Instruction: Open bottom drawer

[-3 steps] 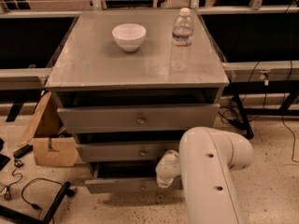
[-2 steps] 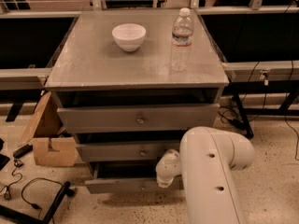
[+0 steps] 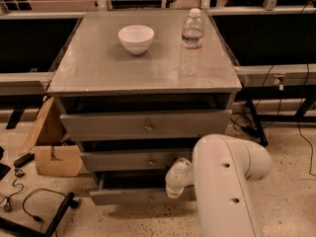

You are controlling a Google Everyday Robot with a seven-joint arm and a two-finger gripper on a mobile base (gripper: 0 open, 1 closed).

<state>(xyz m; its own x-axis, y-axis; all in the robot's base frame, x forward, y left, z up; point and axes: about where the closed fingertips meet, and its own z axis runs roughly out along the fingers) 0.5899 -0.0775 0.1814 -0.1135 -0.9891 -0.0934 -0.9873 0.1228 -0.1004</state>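
Observation:
The grey cabinet [image 3: 143, 68] has three drawers. The bottom drawer [image 3: 128, 196] is the lowest one. Its front stands out a little from the cabinet, with a dark gap [image 3: 133, 179] showing above it. Its knob is visible just left of my gripper. My gripper [image 3: 174, 185] is low at the right part of the bottom drawer's front, at the end of my white arm [image 3: 227, 181], which covers only the right end of it. The middle drawer [image 3: 133, 159] and the top drawer [image 3: 145, 125] each show a small round knob.
A white bowl [image 3: 136, 37] and a clear water bottle [image 3: 190, 41] stand on the cabinet top. A cardboard box [image 3: 52, 149] sits on the floor to the left, with black cables [image 3: 34, 206] near it. Table legs and cables [image 3: 256, 122] are to the right.

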